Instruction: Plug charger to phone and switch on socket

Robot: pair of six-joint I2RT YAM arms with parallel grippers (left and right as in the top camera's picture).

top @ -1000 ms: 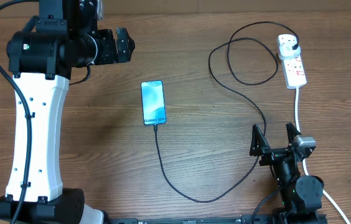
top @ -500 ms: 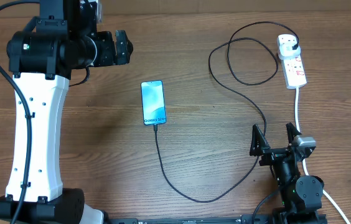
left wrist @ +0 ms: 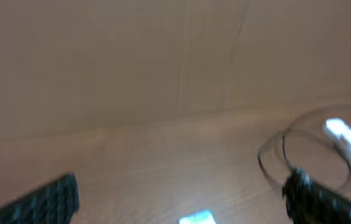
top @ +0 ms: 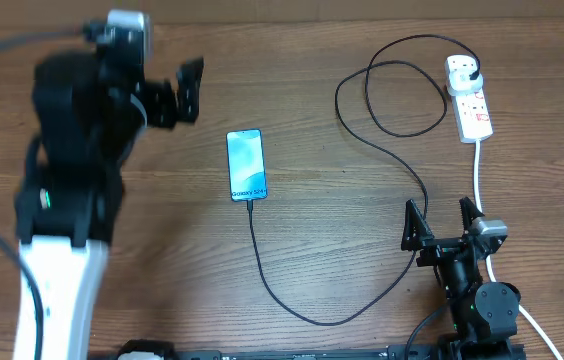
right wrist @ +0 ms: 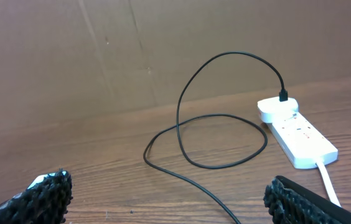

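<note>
Since the charger (top: 252, 230) already joins the socket (top: 472, 100) at the counter's (top: 342, 230) far right to the phone (top: 246, 165) lying mid-counter, your left tool (top: 188, 90) hangs released far off, while your released right tool (top: 442, 222) sits nearest the switch.

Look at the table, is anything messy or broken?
Nothing stands out. The phone lies flat, screen lit, with the charger cable plugged into its near end. The cable curls loosely across the table to the plug in the socket, with no knots or damage visible.
</note>
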